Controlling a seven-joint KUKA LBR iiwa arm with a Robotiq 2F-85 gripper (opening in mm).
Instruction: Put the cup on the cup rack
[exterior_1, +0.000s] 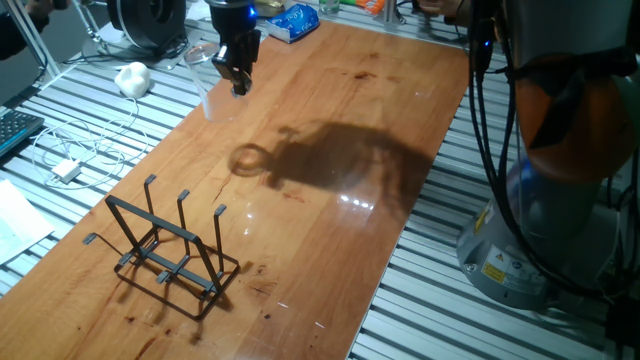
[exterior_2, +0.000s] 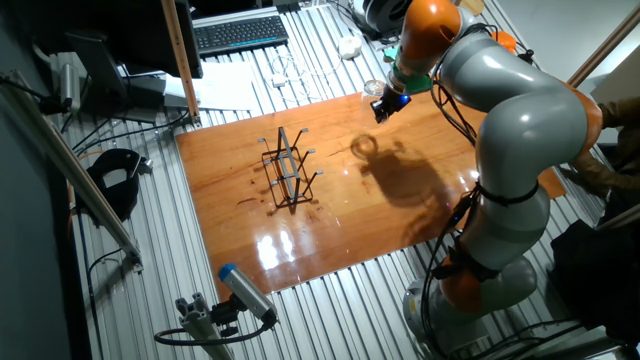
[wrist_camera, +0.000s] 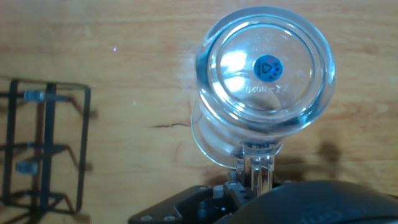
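One fixed view: gripper (exterior_1: 238, 80) raised above the far end of the table (exterior_1: 400, 130), fingers pointing down. Cup (exterior_1: 203, 80) barely visible as a clear shape just left of the fingers, off the wood. Rack (exterior_1: 168, 250) standing at the near end, well apart from the gripper, all six prongs bare.

The other fixed view: arm bent over the table, gripper (exterior_2: 384, 103) high near the far edge. Cup (exterior_2: 374, 88) only a faint glint beside the fingers. Rack (exterior_2: 286, 170) upright near the middle of the board, nothing hung on it.

Hand view: cup (wrist_camera: 264, 81) filling the upper right, bottom towards the lens with a blue round sticker on it, held upside down out in front of the hand. Handle running down into the fingers (wrist_camera: 256, 174), closed narrow on it. Rack (wrist_camera: 43, 149) at the left edge, well clear of the cup.

Judged progress: picking up done, cup lifted and carried; travel across to the rack, lining the mouth over a prong, lowering and letting go all left to do.
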